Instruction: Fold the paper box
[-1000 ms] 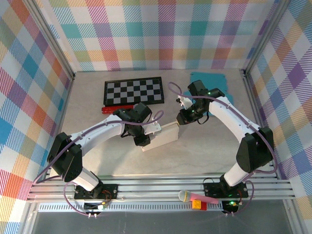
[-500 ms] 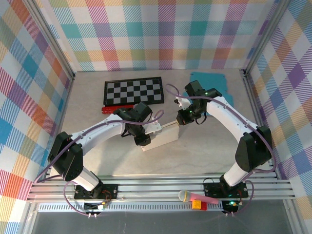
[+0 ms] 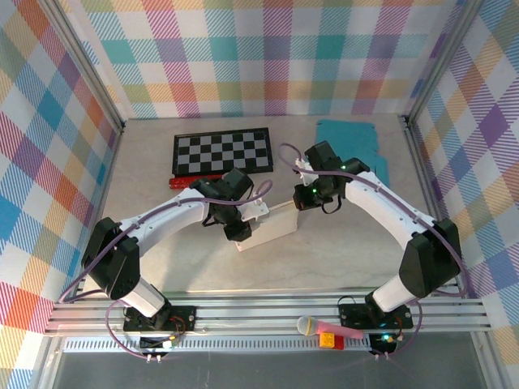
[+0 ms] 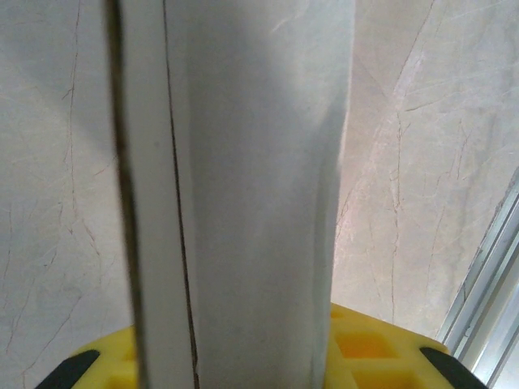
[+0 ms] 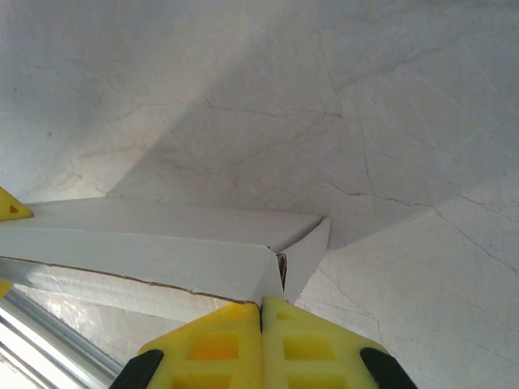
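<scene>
Right arm turned in place over the box's far corner; box itself unmoved.

Top view: within the last second we saw the right arm's elbow move outward, uncovering more of the teal cloth (image 3: 357,139), while the right tool (image 3: 302,203) kept to the far right corner of the white paper box (image 3: 274,228) at mid-counter (image 3: 349,259); the left tool (image 3: 237,232) has not budged from the box's left end. Left wrist view: the white paper box (image 4: 251,178) runs between the yellow fingers (image 4: 362,350), so we judge the tool clamped on it. Right wrist view: the yellow fingers (image 5: 211,350) are pressed together with the box's corner flap (image 5: 302,255) running into their seam, apparently pinched. We read this as the flap fold being set up, not yet made.
</scene>
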Controlling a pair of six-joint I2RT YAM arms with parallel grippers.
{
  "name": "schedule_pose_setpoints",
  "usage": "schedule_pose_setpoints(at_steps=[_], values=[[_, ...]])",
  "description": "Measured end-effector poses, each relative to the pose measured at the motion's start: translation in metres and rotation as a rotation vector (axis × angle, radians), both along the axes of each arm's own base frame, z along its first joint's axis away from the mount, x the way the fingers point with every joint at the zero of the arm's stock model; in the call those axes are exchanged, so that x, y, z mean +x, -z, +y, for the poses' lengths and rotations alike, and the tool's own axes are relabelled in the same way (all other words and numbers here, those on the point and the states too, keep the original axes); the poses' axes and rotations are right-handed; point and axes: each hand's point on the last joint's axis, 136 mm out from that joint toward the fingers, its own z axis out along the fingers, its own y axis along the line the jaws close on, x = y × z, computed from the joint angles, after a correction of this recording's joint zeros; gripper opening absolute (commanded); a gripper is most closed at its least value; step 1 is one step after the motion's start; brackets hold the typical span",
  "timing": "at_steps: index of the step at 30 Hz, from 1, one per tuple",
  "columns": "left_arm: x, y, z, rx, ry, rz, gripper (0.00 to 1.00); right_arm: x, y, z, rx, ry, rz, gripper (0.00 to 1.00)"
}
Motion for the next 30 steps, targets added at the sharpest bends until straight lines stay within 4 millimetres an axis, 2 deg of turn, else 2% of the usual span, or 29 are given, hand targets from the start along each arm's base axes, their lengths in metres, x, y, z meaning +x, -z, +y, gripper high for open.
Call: schedule_pose_setpoints(at_steps=[9, 11, 12, 22, 25, 27, 30], values=[[0.008, -0.001, 0.003, -0.007, -0.059, -0.007, 0.42, -0.004, 0.004, -0.001, -0.010, 0.019, -0.094, 0.00], [0.012, -0.002, 0.004, -0.016, -0.081, -0.026, 0.46, -0.003, 0.004, -0.001, -0.016, 0.029, -0.101, 0.00], [0.014, -0.004, 0.004, -0.022, -0.093, -0.038, 0.52, -0.002, 0.004, -0.001, -0.019, 0.033, -0.104, 0.00], [0.013, -0.041, 0.011, -0.146, -0.198, -0.155, 0.56, -0.003, 0.004, 0.000, -0.029, 0.073, -0.105, 0.00], [0.012, -0.052, 0.011, -0.185, -0.234, -0.173, 0.68, -0.004, 0.003, 0.000, -0.033, 0.084, -0.097, 0.00], [0.012, -0.059, 0.013, -0.205, -0.265, -0.181, 0.67, -0.005, 0.002, 0.000, -0.034, 0.089, -0.090, 0.00], [0.014, -0.066, 0.019, -0.215, -0.327, -0.187, 0.62, -0.007, 0.001, -0.001, -0.036, 0.100, -0.078, 0.00]])
